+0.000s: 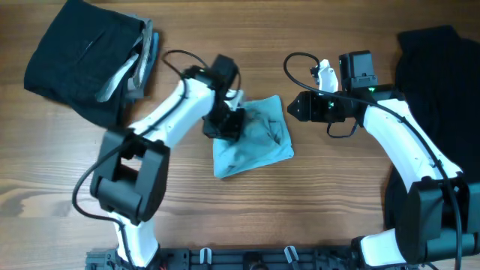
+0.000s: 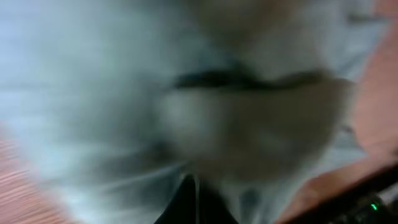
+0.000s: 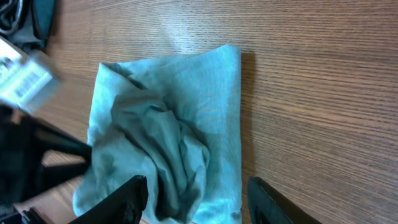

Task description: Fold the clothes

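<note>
The light blue shirt lies bunched into a small, rough square at the table's middle. My left gripper is at its left edge. In the blurred left wrist view its fingers are pressed together with the blue fabric gathered round them. My right gripper is open and empty just right of the shirt. In the right wrist view its fingers straddle the shirt's near edge, above it. A black garment lies at the far right. Dark and grey folded garments lie at the back left.
The wooden table shows bare wood in front of the shirt and between it and the garments at both sides. The left arm's black gripper body shows at the left of the right wrist view.
</note>
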